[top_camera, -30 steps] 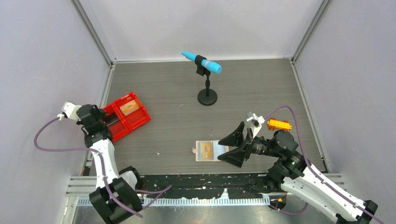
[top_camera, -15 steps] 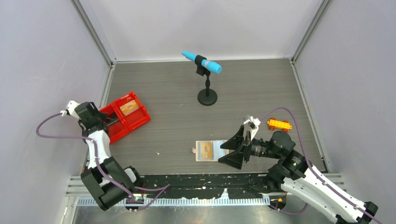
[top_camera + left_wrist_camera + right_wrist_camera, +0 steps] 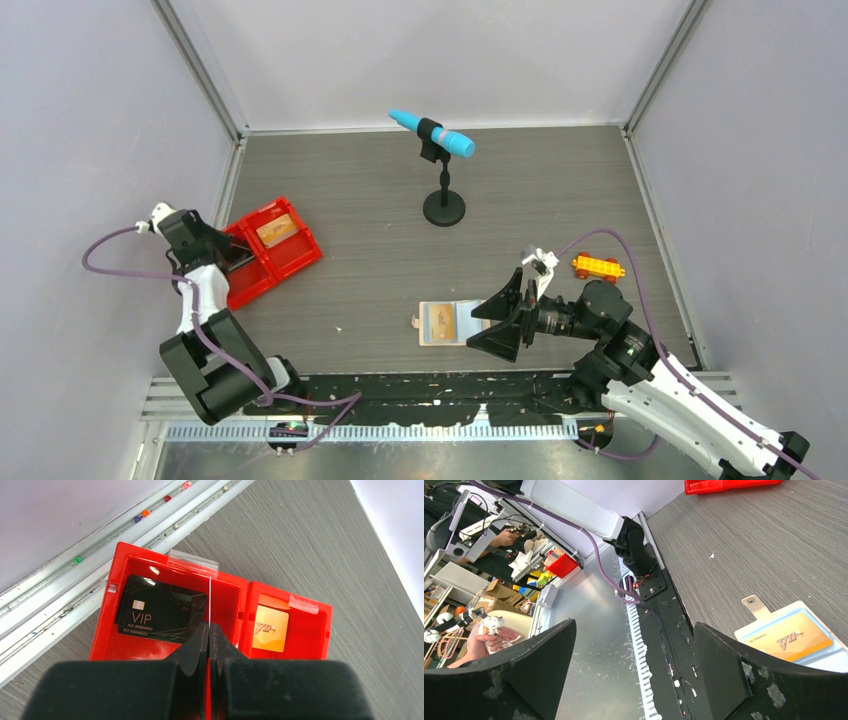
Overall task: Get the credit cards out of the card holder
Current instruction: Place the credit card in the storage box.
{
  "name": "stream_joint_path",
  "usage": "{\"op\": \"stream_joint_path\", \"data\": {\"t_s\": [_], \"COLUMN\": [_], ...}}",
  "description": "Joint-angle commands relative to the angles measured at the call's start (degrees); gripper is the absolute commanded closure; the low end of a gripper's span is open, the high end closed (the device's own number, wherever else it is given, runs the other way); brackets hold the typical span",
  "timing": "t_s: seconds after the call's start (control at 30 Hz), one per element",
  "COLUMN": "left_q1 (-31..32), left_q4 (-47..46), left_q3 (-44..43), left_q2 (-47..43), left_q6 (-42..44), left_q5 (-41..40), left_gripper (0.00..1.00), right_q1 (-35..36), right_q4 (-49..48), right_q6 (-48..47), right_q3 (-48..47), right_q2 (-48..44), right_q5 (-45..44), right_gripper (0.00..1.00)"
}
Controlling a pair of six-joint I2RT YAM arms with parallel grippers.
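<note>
The tan card holder (image 3: pixel 440 322) lies open near the table's front edge, with a tan-orange credit card (image 3: pixel 447 320) in its clear sleeve (image 3: pixel 791 639). My right gripper (image 3: pixel 492 320) is open just to the right of the holder, with nothing between its fingers (image 3: pixel 634 625). My left gripper (image 3: pixel 209 630) hovers over the red tray (image 3: pixel 150 552). It is shut on a thin card (image 3: pixel 209 600), seen edge-on as a pale line. Black credit cards (image 3: pixel 160 610) lie in the tray's left compartment. An orange card (image 3: pixel 270 629) lies in the right one.
A blue microphone on a black stand (image 3: pixel 443 180) is at the back centre. An orange-yellow toy brick car (image 3: pixel 597 266) sits behind the right arm. The red tray (image 3: pixel 285 262) is close to the left wall rail. The metal front rail runs below the holder.
The left arm's wrist and elbow have swung back along the left wall, with its gripper still over the tray. The right gripper has shifted slightly and settled beside the holder.
</note>
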State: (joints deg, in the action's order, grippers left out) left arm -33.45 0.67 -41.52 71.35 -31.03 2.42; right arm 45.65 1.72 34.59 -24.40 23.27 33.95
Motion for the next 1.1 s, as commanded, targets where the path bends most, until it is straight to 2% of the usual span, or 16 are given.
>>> {"op": "stream_joint_path", "data": {"t_s": [0.0,0.37,0.67,1.07], "left_q1": [-0.28,1.27,2.25,2.25], "left_q4": [-3.30,-3.91,-3.24,-1.02], "left_q3": [-2.50,-3.56,-4.64,-5.55], "left_q2": [1.44,6.26,8.88,8.34], "left_q6": [2.01,5.07,5.75,5.63], "left_q5": [2.19,1.54,0.11,-1.36], "left_gripper": [1.00,0.97,0.86,0.78], "right_q1": [0.05,0.06,0.07,0.05], "right_q4": [-2.73,-2.73,-3.77,-4.07], "right_q6": [0.52,0.67,1.54,2.17], "right_q3": [-0.07,-1.45,-2.59,-1.89], "right_q2": [0.07,2.61,4.46,3.96], "right_q5": [-0.12,-0.11,-0.37,-0.47], "right_gripper": [0.05,0.05,0.05,0.04]}}
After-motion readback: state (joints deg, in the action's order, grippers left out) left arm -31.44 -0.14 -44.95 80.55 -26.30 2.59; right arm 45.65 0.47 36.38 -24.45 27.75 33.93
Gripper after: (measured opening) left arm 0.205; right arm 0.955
